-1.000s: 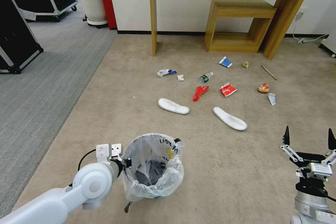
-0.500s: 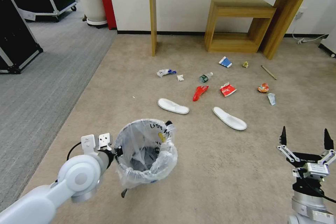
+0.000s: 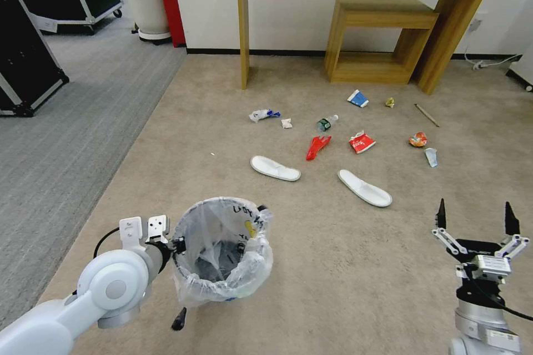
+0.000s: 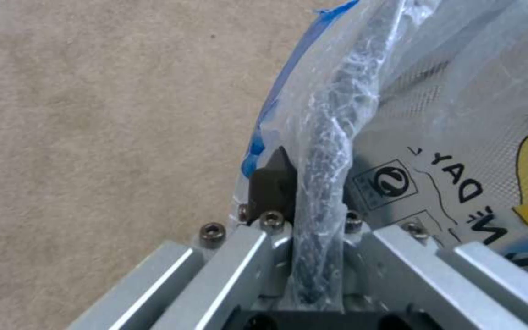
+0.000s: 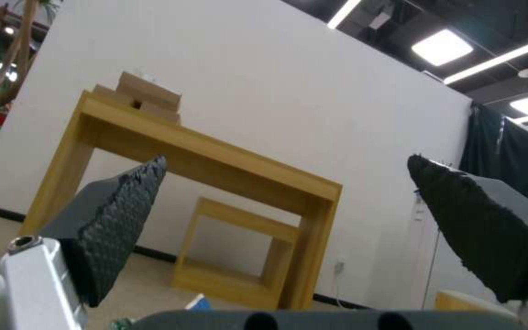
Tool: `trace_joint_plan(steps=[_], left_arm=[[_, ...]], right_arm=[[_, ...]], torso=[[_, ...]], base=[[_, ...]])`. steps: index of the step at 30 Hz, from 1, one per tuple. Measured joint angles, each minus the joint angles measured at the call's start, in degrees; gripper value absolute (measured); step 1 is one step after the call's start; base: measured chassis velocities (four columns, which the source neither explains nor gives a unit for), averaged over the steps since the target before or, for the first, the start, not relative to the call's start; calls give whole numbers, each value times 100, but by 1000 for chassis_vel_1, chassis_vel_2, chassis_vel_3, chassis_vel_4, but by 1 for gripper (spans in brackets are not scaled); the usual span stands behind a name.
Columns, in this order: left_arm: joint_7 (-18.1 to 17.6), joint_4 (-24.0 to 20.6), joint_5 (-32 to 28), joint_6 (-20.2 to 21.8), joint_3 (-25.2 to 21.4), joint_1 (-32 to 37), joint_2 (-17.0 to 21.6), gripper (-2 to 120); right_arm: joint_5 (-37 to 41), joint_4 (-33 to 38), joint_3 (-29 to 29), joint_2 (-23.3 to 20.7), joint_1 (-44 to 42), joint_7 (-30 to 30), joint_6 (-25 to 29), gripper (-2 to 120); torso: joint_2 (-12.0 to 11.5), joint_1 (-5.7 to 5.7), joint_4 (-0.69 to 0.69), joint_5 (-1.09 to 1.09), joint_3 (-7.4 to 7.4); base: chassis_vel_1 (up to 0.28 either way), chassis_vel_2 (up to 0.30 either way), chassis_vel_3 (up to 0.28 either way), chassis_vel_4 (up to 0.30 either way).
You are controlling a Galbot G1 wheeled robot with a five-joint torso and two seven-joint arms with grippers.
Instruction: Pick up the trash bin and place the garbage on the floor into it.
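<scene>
Now the left end effector (image 3: 176, 245), pinching the bin (image 3: 221, 253) rim, swung it left w/ trash (image 3: 317, 147) untouched; right end effector (image 3: 473, 221) spread.

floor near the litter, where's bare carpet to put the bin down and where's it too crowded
Bare carpet lies between the trash bin, held at its rim by the left gripper, and the open right gripper, just short of the two white slippers. Another bare patch lies left of the slippers, toward the grey carpet. Past the slippers, wrappers, a bottle and scraps crowd the floor.
</scene>
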Motion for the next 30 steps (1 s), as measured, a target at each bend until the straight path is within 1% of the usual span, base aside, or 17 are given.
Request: trace_joint_plan(steps=[2, 4, 6, 7, 8, 9, 11, 15, 19, 20, 22, 24, 27, 30], left_arm=[[11, 5, 6, 3, -3, -4, -14, 0], [109, 55, 103, 62, -35, -37, -151, 0], [134, 69, 123, 102, -50, -42, -187, 0], [205, 113, 219, 137, -53, -44, -241, 0], [280, 152, 317, 138, -52, -40, -272, 0], [280, 152, 317, 138, -52, -40, -272, 0], [463, 263, 576, 88, -19, -33, -335, 0], [564, 392, 684, 26, 28, -70, -425, 0], [536, 408, 609, 25, 28, -87, -468, 0], [523, 381, 571, 73, 16, -82, -499, 0], [458, 356, 541, 7, -10, -81, -554, 0], [427, 351, 502, -32, -16, -84, -563, 0], [381, 316, 376, -84, -35, -85, -572, 0], [257, 202, 81, -163, -108, -85, -587, 0]], right_arm=[[-6, -8, 0, 3, 1, 0, 8, 100], [-71, -107, 1, 29, -1, 10, 61, 100], [-76, -129, 4, 22, 1, 13, 66, 100], [-76, -156, 19, -4, 19, 19, 69, 100], [-77, -175, 35, -38, 48, 26, 70, 100], [-77, -175, 35, -38, 48, 26, 70, 100], [-76, -191, 57, -105, 108, 32, 71, 100], [-71, -205, 70, -164, 148, 36, 62, 100], [-112, -221, 68, -167, 151, 42, 57, 100], [-179, -232, 50, -160, 144, 58, 4, 100], [-267, -202, 0, -134, 107, 174, -199, 100], [-307, -183, -14, -126, 107, 209, -254, 100], [-353, -161, -46, -126, 110, 262, -292, 100], [-331, -104, -104, -139, 99, 258, -292, 100]], torso=[[0, 0, 0, 0, 0], [0, 0, -1, 0, 0], [0, 0, -1, 1, 0], [0, 0, -1, 0, 0], [0, 0, -1, 0, 0], [0, 0, -1, 0, 0], [0, 0, 0, 0, 0], [0, 0, 0, 0, 0], [0, 0, -1, 1, 0], [0, 0, 0, 0, 0], [0, 0, -1, 1, 0], [0, 0, -1, 1, 0], [0, 0, 0, 0, 0], [0, 0, 0, 0, 0]], base=[[0, 0, 0, 0], [0, 0, 0, 0], [0, 0, 0, 0], [0, 0, 0, 0], [0, 0, 0, 0], [0, 0, 0, 0], [0, 0, 0, 0], [0, 0, 0, 0], [0, 0, 0, 0], [0, 0, 0, 0], [0, 0, 0, 0], [0, 0, 0, 0], [0, 0, 0, 0], [0, 0, 0, 0]])
